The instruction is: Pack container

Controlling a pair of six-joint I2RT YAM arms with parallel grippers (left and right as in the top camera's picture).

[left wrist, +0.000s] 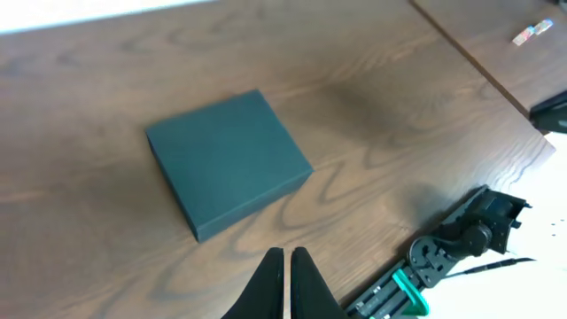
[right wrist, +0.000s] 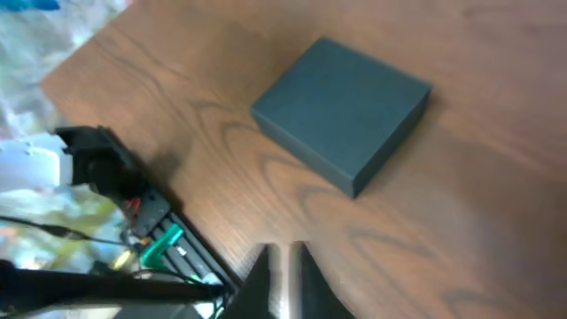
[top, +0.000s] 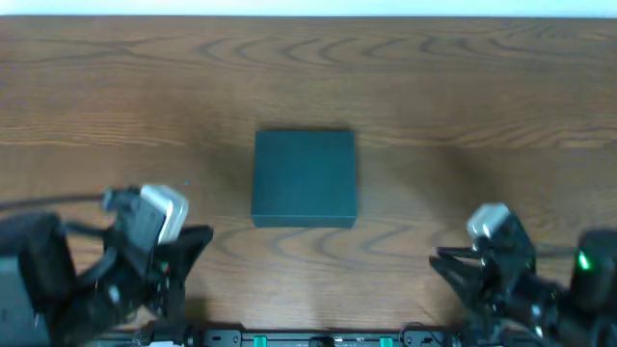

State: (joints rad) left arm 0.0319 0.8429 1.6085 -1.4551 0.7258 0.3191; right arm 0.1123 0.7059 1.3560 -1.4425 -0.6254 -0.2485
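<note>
The left gripper [left wrist: 286,259] waits clenched on nothing at the near-left. I judge it should release its fingers before reaching for the lid edge. The container [top: 305,178] lies mid-table between the 2 arms: dark teal, square, matte, lid flat shut. The right gripper [right wrist: 283,255] waits at the near-right, holding nothing.

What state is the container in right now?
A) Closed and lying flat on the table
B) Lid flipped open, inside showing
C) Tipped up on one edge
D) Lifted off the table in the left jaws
A: the container rests flat on the table with its lid down, and nothing is gripping it.
</note>
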